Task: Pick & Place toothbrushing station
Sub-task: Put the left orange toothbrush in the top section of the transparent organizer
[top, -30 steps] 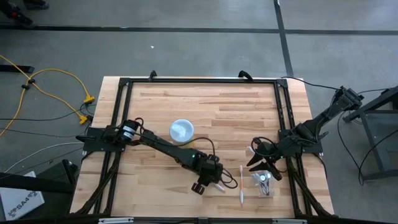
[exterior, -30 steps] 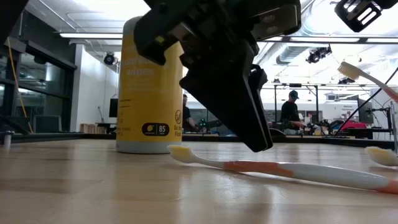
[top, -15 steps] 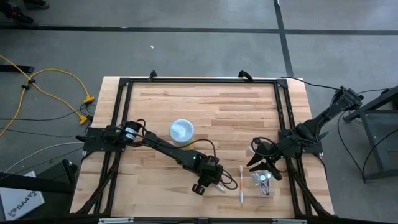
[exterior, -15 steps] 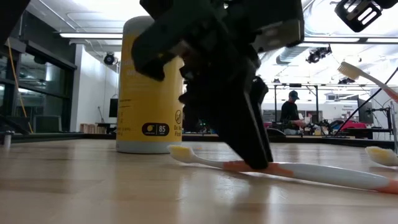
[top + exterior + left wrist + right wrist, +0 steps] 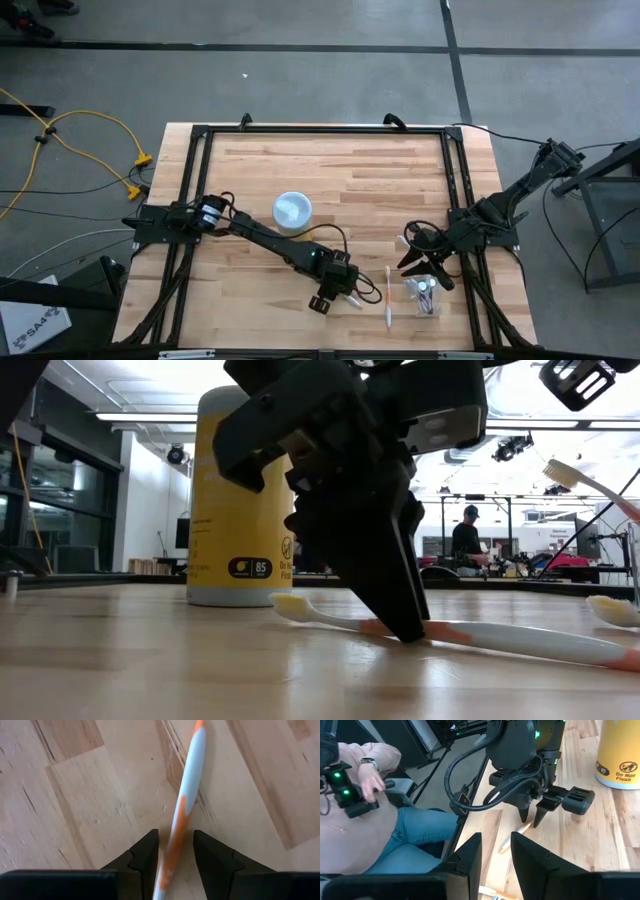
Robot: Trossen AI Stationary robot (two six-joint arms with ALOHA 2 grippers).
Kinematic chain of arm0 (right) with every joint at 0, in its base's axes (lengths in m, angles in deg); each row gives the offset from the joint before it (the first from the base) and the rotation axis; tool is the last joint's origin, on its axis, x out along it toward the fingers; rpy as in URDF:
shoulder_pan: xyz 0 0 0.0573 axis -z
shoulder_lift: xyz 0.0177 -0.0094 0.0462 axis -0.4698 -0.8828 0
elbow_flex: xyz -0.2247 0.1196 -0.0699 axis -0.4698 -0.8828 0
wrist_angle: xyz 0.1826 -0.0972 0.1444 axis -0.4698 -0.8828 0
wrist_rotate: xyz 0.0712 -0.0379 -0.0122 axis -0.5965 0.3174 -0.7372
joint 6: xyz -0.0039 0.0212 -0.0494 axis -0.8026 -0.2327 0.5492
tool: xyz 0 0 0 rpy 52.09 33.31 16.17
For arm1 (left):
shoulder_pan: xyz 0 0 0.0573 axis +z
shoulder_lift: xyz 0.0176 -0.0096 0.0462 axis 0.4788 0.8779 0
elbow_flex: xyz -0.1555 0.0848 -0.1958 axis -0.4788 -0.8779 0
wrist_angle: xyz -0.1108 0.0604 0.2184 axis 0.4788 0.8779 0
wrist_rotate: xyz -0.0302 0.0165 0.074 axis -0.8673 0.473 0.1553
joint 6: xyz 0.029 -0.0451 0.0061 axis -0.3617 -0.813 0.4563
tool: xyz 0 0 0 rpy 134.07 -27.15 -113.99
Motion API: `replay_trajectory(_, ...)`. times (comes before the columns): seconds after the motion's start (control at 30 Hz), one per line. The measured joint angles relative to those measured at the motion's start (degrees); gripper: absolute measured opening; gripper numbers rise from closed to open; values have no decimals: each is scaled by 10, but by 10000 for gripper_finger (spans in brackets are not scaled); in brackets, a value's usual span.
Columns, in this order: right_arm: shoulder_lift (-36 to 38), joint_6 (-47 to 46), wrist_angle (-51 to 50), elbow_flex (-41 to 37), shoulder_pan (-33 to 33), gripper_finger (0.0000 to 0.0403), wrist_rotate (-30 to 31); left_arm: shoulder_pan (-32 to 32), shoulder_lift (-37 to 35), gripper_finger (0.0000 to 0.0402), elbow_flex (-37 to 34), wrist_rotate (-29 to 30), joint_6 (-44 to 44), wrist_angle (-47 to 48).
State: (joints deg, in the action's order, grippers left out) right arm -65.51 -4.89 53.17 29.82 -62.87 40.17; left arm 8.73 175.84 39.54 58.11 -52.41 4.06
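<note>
Lowered since the earlier frame, left gripper (image 5: 172, 851) now straddles the orange toothbrush (image 5: 183, 810) lying flat on the table (image 5: 400, 190), jaws open; grasp step, closing due next; right gripper (image 5: 496, 851) waits part-open near the holder cup (image 5: 424, 296).

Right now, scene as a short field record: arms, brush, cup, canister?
left gripper: down at the table, fingers open, straddling the orange brush
orange brush: flat on the table, between the left fingers, not lifted
right gripper: waiting beside the cup, open, holding nothing
cup: near the table's right front corner, brushes inside
canister: yellow, upright, behind the left arm
person: seated beyond the table edge, holding a controller
</note>
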Motion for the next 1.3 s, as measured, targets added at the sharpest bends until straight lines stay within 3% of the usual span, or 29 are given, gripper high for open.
replay_trajectory(0.4,0,0,1,0,0,95,-4,0,18,113,2,-12,-25,-1)
replay_trajectory(0.73,0,0,2,0,0,95,-18,0,19,69,1,-10,-47,22)
replay_trajectory(0.97,0,-13,2,0,0,95,-20,0,19,10,1,-11,-49,27)
replay_trajectory(1.2,0,-13,2,0,0,95,-20,1,16,6,0,-34,-45,31)
replay_trajectory(1.3,0,-13,2,0,0,95,-20,-1,6,5,-1,-39,-5,39)
